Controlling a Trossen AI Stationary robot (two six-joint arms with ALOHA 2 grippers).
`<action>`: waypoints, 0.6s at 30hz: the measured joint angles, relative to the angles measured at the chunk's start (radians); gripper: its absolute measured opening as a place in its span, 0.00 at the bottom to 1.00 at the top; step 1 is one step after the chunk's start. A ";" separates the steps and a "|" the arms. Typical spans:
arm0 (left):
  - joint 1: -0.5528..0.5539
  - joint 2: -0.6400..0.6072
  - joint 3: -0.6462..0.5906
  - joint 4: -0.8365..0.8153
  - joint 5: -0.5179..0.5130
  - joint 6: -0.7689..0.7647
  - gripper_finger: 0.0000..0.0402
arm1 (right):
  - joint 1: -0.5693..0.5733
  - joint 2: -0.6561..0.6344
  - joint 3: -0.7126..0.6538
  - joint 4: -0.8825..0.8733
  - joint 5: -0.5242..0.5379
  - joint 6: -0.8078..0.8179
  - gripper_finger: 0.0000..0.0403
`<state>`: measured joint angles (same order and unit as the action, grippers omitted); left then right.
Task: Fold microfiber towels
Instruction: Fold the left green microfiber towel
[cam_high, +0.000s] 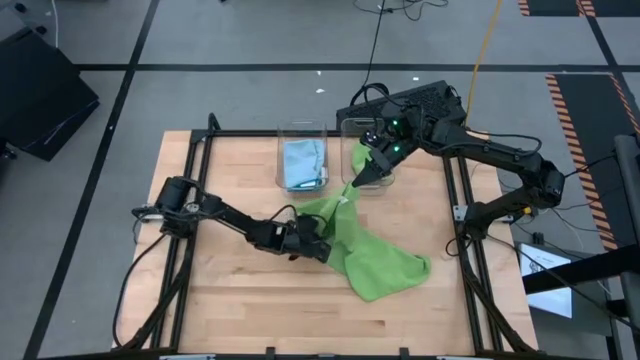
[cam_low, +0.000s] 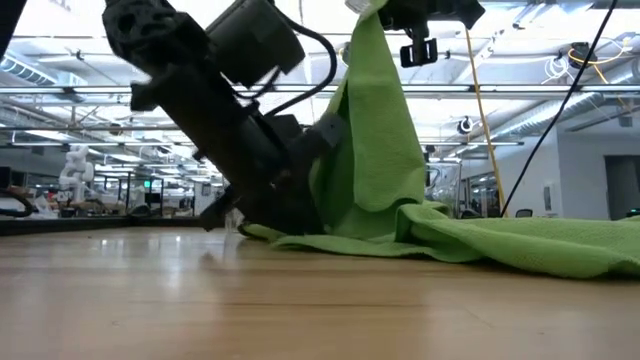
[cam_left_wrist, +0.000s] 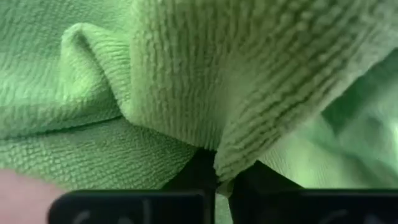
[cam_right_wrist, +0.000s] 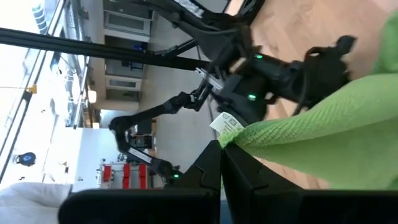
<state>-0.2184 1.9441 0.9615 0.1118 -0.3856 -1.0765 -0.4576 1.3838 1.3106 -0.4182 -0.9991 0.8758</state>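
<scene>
Green towel (cam_high: 375, 262) lies mid-table, one corner lifted by R gripper (cam_high: 355, 182), clenched on it w/ tag showing. L gripper (cam_high: 318, 243) pinched on a low fold at its edge. Cloth judged light, limp, non-slip; best taken at corners/hem. Blue towel (cam_high: 304, 163) sits in bin (cam_high: 281, 134).

A light wooden table (cam_high: 230, 290) with a black frame along its edges carries everything. Two clear plastic bins (cam_high: 302, 135) stand side by side near its far edge — the left-hand one holds a folded light blue towel (cam_high: 304, 163). A lime green towel (cam_high: 385, 268) lies crumpled across the table's middle and right — part of it lifted off the wood, the rest spread flat.
</scene>
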 joint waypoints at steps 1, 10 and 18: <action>-0.001 -0.013 0.000 -0.018 0.035 0.003 0.04 | -0.004 -0.001 0.000 -0.014 0.000 -0.015 0.00; -0.056 -0.321 -0.001 -0.211 0.121 0.150 0.02 | -0.001 -0.014 0.000 -0.196 0.001 -0.223 0.00; -0.126 -0.532 -0.001 -0.299 0.169 0.158 0.01 | 0.113 -0.059 0.000 -0.261 0.001 -0.242 0.00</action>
<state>-0.3449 1.4120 0.9609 -0.1868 -0.2171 -0.9189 -0.3447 1.3248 1.3108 -0.6790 -0.9979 0.6338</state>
